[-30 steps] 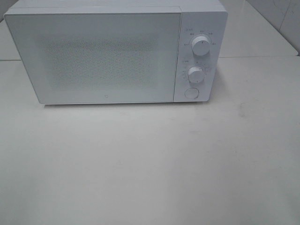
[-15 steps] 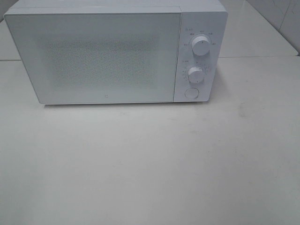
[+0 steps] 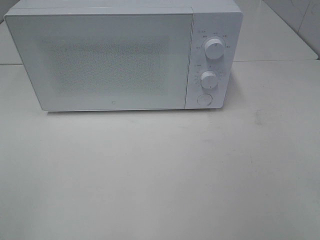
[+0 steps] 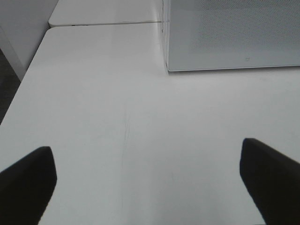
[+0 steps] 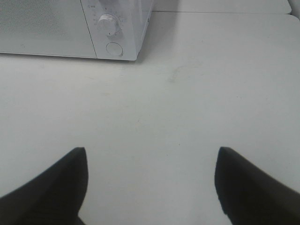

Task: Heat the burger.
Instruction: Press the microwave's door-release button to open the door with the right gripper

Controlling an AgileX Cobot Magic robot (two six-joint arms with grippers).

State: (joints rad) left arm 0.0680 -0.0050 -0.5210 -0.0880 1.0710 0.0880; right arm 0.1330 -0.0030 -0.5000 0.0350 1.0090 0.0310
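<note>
A plain white tabletop (image 3: pixel 160 175) fills most of what I can see from the high camera, with pale wall tiles just showing at the far right corner. At the back of it sits a boxy white microwave oven (image 3: pixel 215 20), its wide door (image 3: pixel 105 60) with a speckled mesh window shut flush. On the panel to the right of the door are a white upper dial (image 3: pixel 214 49), a white lower dial (image 3: pixel 208 79) and a round white button (image 3: pixel 204 99) below them.

I find the burger in none of the three views. The table in front of the oven holds nothing I can pick out. The burger may be inside behind the closed door, but the mesh window is too milky for me to tell.

Neither arm shows in the high view. From the wrist cameras, my left gripper (image 4: pixel 146 145) hangs above the table near the oven's left front corner, jaws spread wide with nothing between them. My right gripper (image 5: pixel 151 150) hangs over the table in front of the control panel, jaws also apart and empty.

As for progress, I judge it either the very start or the very end. If the burger is inside, what remains is setting the dials; if not, everything is left: opening the door, loading, closing, starting.
</note>
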